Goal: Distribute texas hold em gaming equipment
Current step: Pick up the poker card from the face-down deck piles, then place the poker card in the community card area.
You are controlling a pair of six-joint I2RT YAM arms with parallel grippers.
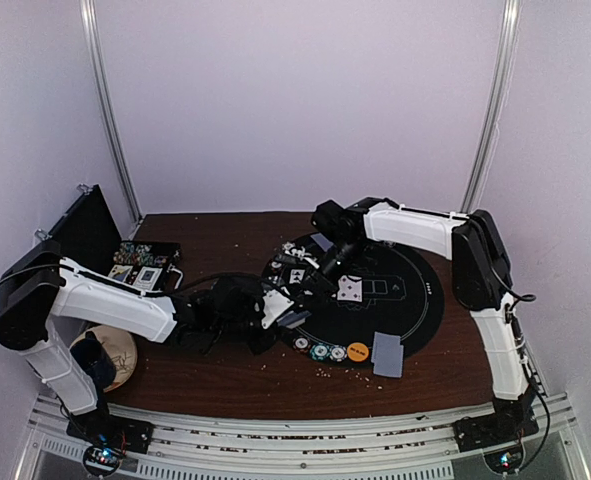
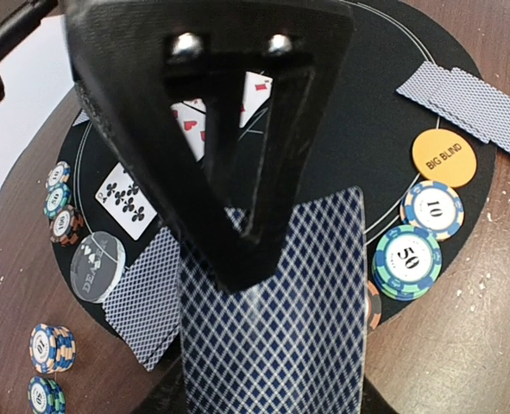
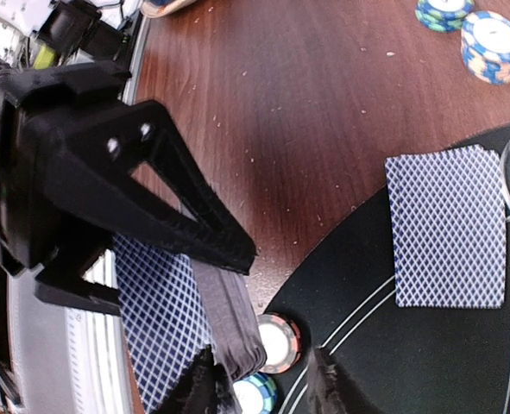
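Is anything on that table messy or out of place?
Yes, two things. Pale crumbs are scattered over the brown table near its front edge; they look like spilled debris, not game pieces. A small fan of face-down cards also hangs partly over the rim of the black mat instead of lying fully on it.

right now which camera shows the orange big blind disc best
The left wrist view: the orange disc is large there, its BIG BLIND lettering readable, at the black mat's edge. The top external view shows it only as a small orange dot. The right wrist view does not show it.
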